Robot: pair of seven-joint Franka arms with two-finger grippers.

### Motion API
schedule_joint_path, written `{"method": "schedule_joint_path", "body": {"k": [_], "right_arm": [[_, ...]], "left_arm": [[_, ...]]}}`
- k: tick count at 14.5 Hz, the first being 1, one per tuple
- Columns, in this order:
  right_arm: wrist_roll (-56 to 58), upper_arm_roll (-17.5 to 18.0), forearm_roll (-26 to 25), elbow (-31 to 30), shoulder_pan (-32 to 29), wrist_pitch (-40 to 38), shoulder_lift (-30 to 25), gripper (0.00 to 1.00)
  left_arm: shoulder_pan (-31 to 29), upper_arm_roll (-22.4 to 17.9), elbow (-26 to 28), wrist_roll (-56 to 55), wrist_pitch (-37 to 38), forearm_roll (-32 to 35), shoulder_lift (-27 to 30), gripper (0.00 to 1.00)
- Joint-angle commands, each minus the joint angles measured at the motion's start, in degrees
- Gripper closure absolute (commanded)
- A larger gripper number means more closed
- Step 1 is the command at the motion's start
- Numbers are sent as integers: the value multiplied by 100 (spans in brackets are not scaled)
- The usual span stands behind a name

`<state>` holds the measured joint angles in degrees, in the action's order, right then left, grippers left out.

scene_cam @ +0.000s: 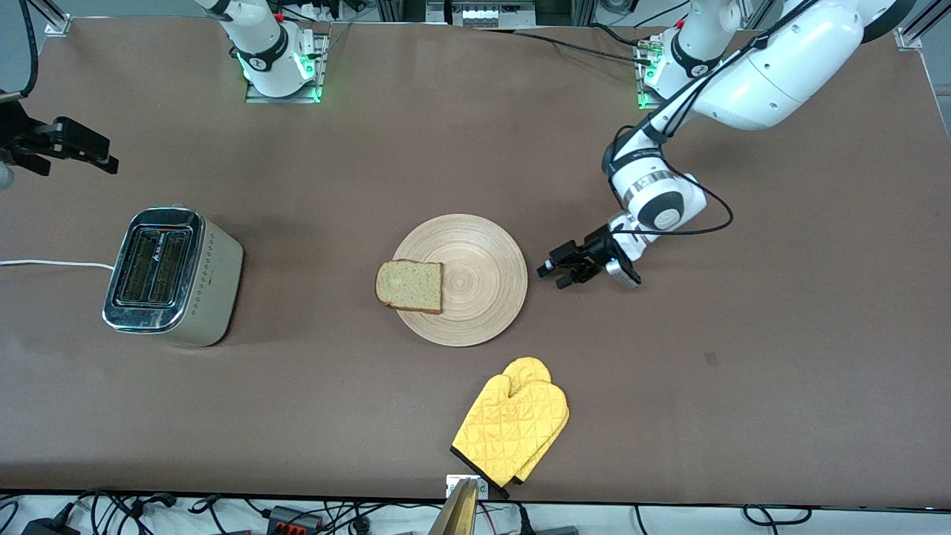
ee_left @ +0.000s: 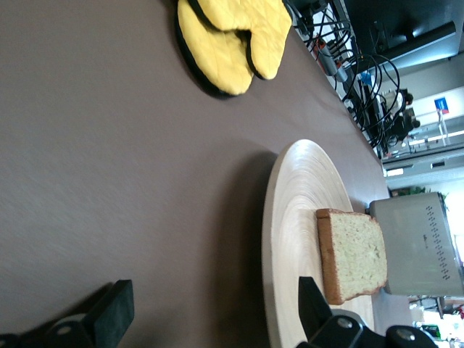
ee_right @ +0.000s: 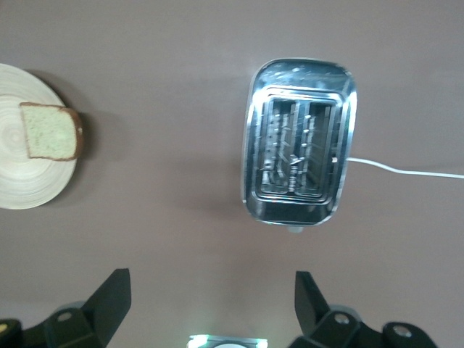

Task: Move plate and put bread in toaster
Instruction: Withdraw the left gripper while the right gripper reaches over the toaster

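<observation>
The light-wood plate (scene_cam: 475, 279) lies at the table's middle. The slice of brown bread (scene_cam: 409, 285) lies flat on its rim toward the right arm's end, overhanging a little. The toaster (scene_cam: 171, 276) stands toward the right arm's end, slots up and empty. My left gripper (scene_cam: 554, 273) is open and low beside the plate's rim at the left arm's end. In the left wrist view the gripper (ee_left: 214, 312) faces the plate (ee_left: 297, 210), bread (ee_left: 355, 254) and toaster (ee_left: 420, 243). My right gripper (scene_cam: 100, 157) is open, up over the table by the toaster. The right wrist view shows the gripper (ee_right: 214, 301), toaster (ee_right: 299, 159), plate (ee_right: 18, 181) and bread (ee_right: 49, 130).
A yellow oven mitt (scene_cam: 513, 429) lies nearer the front camera than the plate, by the table's edge; it also shows in the left wrist view (ee_left: 232, 36). The toaster's white cord (scene_cam: 52, 264) runs off toward the right arm's end.
</observation>
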<state>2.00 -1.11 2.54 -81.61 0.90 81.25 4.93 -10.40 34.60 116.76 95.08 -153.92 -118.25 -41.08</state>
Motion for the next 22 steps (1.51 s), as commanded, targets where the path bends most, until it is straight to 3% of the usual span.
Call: {"method": "schedule_joint_path", "body": {"k": [1,6,9,11,18,20,22], "right_arm": [[47,5,255,49,24,-65,210,0],[38,14,351,-74,60,-224,500,0],[3,-47,1219,-83,-19,-224,763,0],[-50,-47,1485,-223,24,-49,878,0],[-59,14,1706,-2690,648,2725,405,0],[-59,14,2134,-3175,840,3290,378,0],[-59,14,2233,-3544,1070,3922,369,0]], "left_arm": [[-400,47,-39,151,177,748,-49,0],[-928,-23,-118,-532,1073,1707,-251,0],[-1096,-251,-276,-1498,1740,2786,-234,0],[-1175,-453,-451,-2062,2233,3429,-225,0],[-1754,-595,-1610,-4574,3700,6415,-163,0],[-1921,-595,-2041,-5269,4315,7426,-137,0],[-2062,-595,-2471,-5937,4983,8331,-40,0]]}}
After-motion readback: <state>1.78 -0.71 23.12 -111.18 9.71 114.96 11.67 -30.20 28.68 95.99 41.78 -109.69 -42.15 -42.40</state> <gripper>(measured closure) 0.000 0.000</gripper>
